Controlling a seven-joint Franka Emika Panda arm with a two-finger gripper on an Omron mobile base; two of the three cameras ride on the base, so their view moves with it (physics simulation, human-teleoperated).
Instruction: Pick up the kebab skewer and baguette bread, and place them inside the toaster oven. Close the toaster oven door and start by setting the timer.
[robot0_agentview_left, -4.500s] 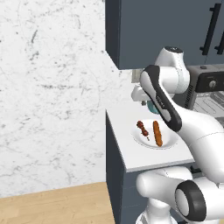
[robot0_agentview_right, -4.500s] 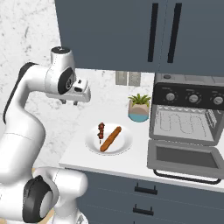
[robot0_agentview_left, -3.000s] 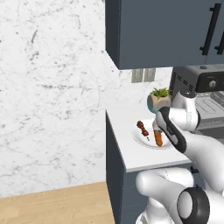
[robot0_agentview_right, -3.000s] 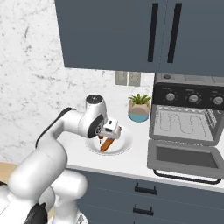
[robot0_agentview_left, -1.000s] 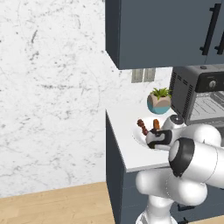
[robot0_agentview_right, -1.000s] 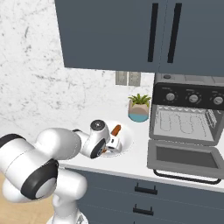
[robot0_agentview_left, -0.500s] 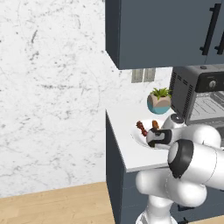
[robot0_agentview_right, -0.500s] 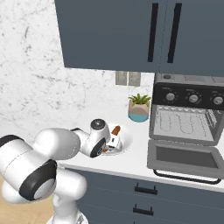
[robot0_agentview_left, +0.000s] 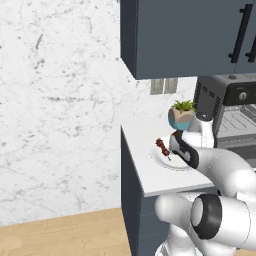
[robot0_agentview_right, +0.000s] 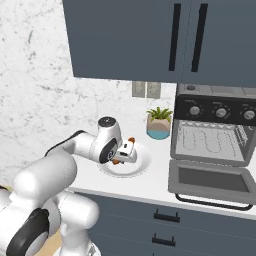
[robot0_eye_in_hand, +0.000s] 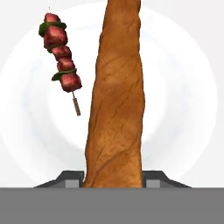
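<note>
Low over the plate (robot0_eye_in_hand: 192, 131), my gripper (robot0_eye_in_hand: 113, 177) straddles the baguette (robot0_eye_in_hand: 116, 100) near one end, fingers (robot0_eye_in_hand: 70, 178) either side, holding it, and lifted so off-centre the loaf could tip and knock the skewer (robot0_eye_in_hand: 60, 57) alongside.

Skewer (robot0_eye_in_hand: 61, 57) beside baguette (robot0_eye_in_hand: 116, 96) (only skewer on plate (robot0_eye_in_hand: 183, 87)).

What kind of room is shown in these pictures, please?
It looks like a simulated home kitchen: a toaster oven stands open on a white counter under dark cabinets, with a plate of food beside it.
</note>
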